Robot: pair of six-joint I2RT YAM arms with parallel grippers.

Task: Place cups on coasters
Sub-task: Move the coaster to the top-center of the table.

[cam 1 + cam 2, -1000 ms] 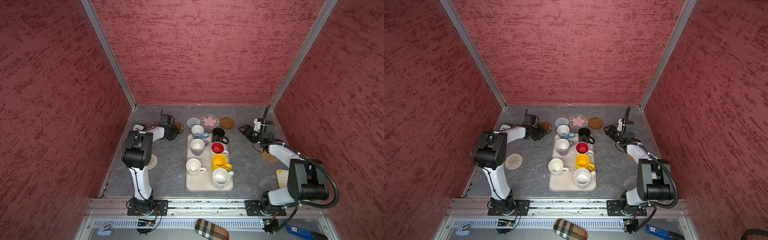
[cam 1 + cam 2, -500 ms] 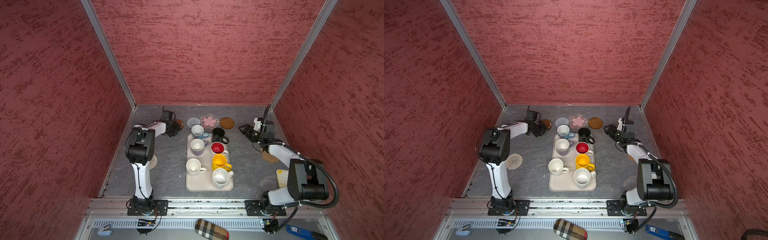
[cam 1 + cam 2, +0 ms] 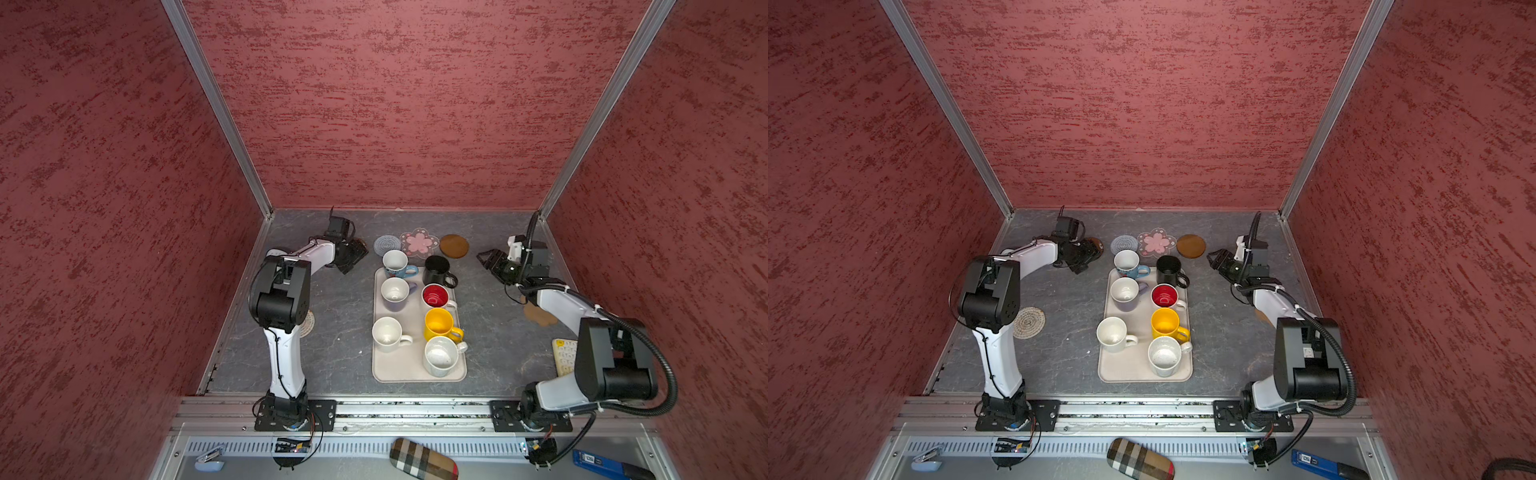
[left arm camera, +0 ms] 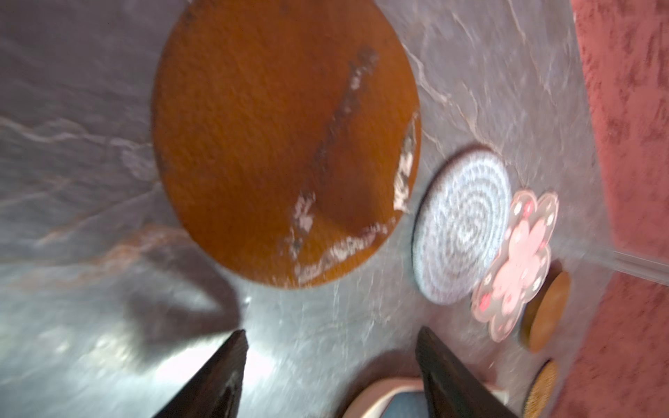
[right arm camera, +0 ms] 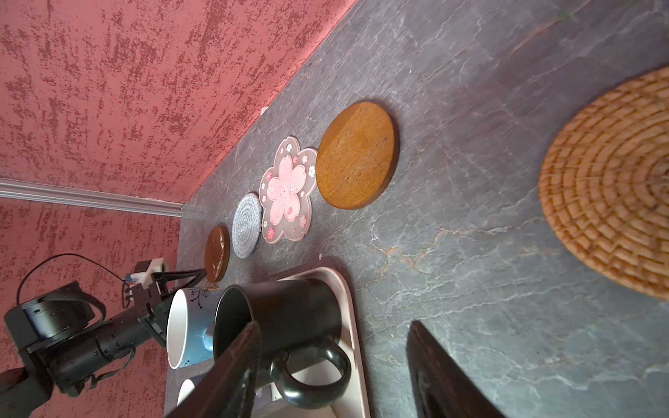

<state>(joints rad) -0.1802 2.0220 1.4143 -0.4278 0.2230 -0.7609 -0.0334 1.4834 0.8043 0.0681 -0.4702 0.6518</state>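
Seven cups stand on the beige tray (image 3: 409,372): black (image 3: 437,269), white with blue base (image 3: 395,264), lavender (image 3: 395,293), red-inside (image 3: 435,297), yellow (image 3: 439,324) and two white (image 3: 386,332) (image 3: 439,356). By the back wall lie coasters: a glossy brown disc (image 4: 286,144), a pale spiral one (image 3: 386,244), the pink flower (image 3: 419,242) and a second brown disc (image 3: 454,246). My left gripper (image 4: 329,340) (image 3: 357,253) is open, just short of the glossy disc. Open and empty, my right gripper (image 5: 335,325) (image 3: 484,257) hangs to the right of the black cup (image 5: 289,318).
A woven wicker coaster (image 5: 608,188) lies under my right gripper. Another pale spiral coaster (image 3: 1029,322) sits by the left arm. A tan scalloped coaster (image 3: 540,318) and a cream patterned mat (image 3: 562,357) lie under the right arm. Red walls close in three sides.
My left gripper has shifted slightly right along the back wall and its jaws have opened, leaving the glossy brown disc flat on the table. The right arm has not moved.
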